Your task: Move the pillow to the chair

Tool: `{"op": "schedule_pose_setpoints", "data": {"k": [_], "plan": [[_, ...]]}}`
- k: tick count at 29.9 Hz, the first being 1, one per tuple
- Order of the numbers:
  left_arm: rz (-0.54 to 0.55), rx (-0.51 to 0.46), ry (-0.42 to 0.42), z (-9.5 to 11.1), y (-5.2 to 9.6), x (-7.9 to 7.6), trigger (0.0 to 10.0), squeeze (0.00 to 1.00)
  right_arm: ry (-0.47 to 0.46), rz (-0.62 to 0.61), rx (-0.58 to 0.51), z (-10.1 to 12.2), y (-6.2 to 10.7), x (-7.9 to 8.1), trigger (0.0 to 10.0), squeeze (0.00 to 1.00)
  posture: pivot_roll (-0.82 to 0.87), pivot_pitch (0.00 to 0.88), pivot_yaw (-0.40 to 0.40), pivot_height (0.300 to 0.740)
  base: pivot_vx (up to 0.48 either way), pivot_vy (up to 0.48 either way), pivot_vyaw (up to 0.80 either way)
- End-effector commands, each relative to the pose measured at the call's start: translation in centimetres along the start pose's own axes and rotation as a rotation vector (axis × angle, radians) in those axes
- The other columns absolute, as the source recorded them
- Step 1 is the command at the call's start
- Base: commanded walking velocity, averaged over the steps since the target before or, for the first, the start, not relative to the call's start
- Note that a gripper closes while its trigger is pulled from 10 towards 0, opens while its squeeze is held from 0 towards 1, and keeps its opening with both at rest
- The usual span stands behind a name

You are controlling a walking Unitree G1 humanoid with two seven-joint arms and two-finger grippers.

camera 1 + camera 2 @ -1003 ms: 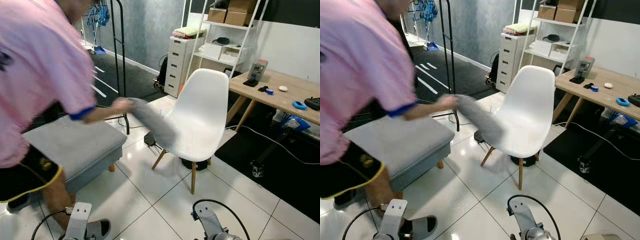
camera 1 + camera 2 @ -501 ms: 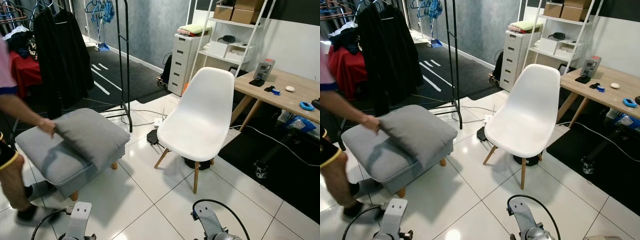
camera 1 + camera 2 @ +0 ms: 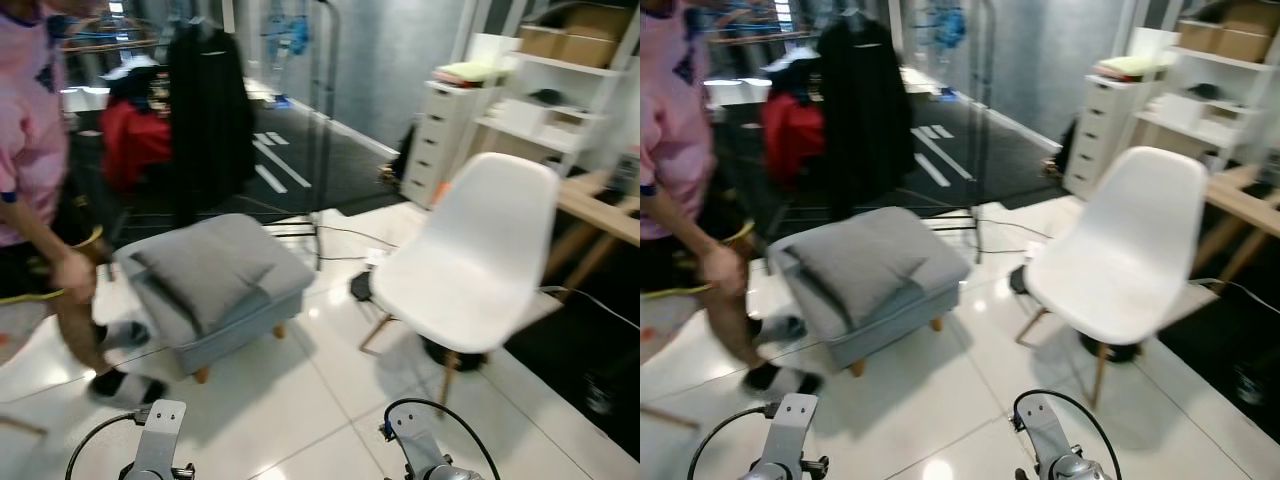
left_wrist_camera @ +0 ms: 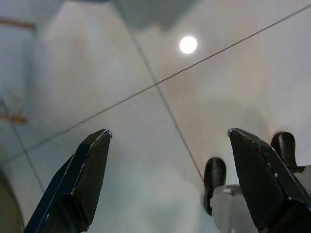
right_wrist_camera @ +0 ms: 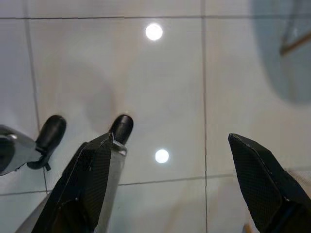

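Leftmost, a person [image 3: 35, 150] in a pink shirt and dark shorts stands on the white tiled floor [image 3: 290, 400], one hand [image 3: 72, 275] hanging at hip height, feet in dark socks and sandals. Just right of the person sits a low grey footstool [image 3: 235, 300] on short wooden legs, and the pillow [image 3: 205, 275] lies flat on top of it: a soft grey cushion the same shade as the stool, squarish, slightly rumpled, turned at an angle with one corner toward the near side. Behind the stool a clothes rack [image 3: 205, 95] holds a black coat and a red garment.

Further right, well apart from the stool, stands the white chair [image 3: 475, 270] with a moulded shell seat and wooden legs, its seat bare. Far right are white drawers [image 3: 440, 140] and shelves with boxes, and the edge of a wooden table.

Both arms hang low over the floor. The left gripper [image 4: 170, 179] has its black fingers spread wide apart over bare tile, and the right gripper [image 5: 172, 179] likewise hangs with fingers wide apart, holding nothing.
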State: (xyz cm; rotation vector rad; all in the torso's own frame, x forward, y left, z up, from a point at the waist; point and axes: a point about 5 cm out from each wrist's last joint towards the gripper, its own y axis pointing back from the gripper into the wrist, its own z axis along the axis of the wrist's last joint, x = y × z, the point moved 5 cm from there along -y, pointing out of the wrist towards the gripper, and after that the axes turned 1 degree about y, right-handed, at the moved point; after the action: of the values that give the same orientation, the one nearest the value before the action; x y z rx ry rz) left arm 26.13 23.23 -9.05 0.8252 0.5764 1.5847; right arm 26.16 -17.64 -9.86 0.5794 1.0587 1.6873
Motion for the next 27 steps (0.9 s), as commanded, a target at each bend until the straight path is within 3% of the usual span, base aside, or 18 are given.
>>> {"op": "schedule_pose_setpoints", "data": {"k": [1,4,18,27], "plan": [[-0.004,0.014,0.004,-0.3,0.0,-0.2,10.0,0.0,-0.017,-0.003,-0.009,0.2,0.0,-0.1,10.0,0.0,-0.1,0.0,-0.072,0.74,0.0,0.0,0.79],[-0.006,0.01,0.005,-0.1,0.0,-0.2,10.0,0.0,-0.012,-0.017,-0.005,0.2,0.0,-0.3,10.0,0.0,-0.1,0.0,-0.071,0.74,0.0,0.0,0.8],[-0.03,-0.003,-0.004,0.4,-0.1,-0.7,10.0,0.0,-0.022,-0.064,0.003,0.0,0.0,-0.8,10.0,0.0,-0.1,0.0,-0.069,0.74,0.0,0.0,0.0],[-0.049,-0.02,-0.011,1.5,-0.1,-2.1,10.0,0.0,-0.018,-0.072,0.005,-0.1,0.0,-0.8,10.0,0.0,-0.1,0.0,-0.071,0.74,0.0,0.0,0.0]]}}
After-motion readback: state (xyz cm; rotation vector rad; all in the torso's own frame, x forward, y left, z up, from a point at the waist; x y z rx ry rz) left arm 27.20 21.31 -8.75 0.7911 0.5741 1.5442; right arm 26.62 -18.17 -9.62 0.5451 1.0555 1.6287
